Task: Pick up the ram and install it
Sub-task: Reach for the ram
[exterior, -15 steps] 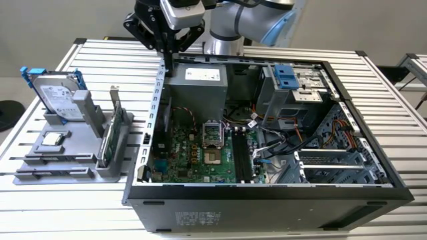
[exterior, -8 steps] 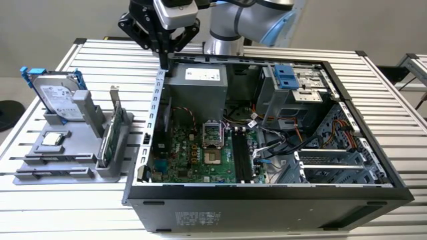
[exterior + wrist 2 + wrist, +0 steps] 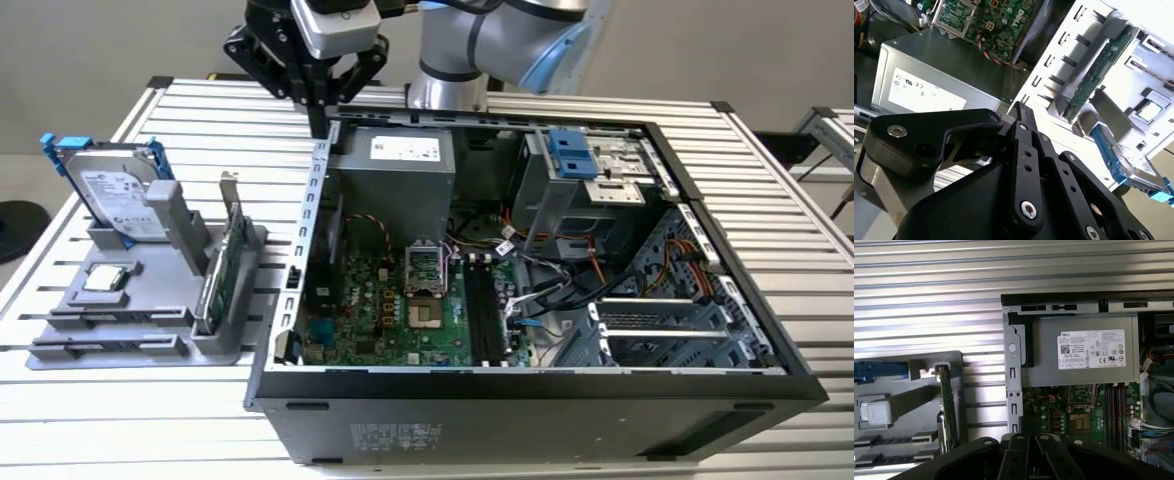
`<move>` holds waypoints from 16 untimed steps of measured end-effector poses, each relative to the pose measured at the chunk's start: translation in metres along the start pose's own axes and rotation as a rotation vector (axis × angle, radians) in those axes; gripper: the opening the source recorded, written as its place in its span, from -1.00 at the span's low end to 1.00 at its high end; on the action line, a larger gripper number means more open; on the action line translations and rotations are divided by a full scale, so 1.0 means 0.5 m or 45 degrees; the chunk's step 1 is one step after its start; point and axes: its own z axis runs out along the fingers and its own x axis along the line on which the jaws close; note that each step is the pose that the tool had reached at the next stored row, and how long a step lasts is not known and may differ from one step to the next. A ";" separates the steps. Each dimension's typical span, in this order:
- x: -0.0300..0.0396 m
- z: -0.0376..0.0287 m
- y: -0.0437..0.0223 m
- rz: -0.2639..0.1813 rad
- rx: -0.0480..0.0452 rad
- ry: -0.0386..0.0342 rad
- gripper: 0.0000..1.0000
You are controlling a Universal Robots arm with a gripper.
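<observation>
My black gripper (image 3: 318,122) hangs above the back corner of the open computer case (image 3: 534,395), on the exterior view's left, beside the grey power supply (image 3: 394,165). Its fingers meet at the tips with nothing between them, as both wrist views show (image 3: 1021,110) (image 3: 1027,424). The ram is hidden from me. I cannot tell whether a stick stands in the long dark memory slots (image 3: 478,310) (image 3: 1116,410) beside the processor socket (image 3: 422,290) on the green motherboard.
A grey holder (image 3: 147,335) stands on the slatted metal table (image 3: 134,425) at the exterior view's left of the case. It carries a silver hard drive in blue rails (image 3: 114,195), a green card with a metal bracket (image 3: 220,270) (image 3: 949,410) and a small chip (image 3: 107,280). Cables and drive cages crowd the case's other half.
</observation>
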 end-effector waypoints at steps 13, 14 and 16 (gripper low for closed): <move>0.040 -0.001 -0.004 0.000 0.000 0.0000 -1.00; 0.045 -0.001 -0.004 0.000 0.000 -0.0001 -1.00; 0.052 -0.001 -0.005 0.000 0.000 0.0000 -1.00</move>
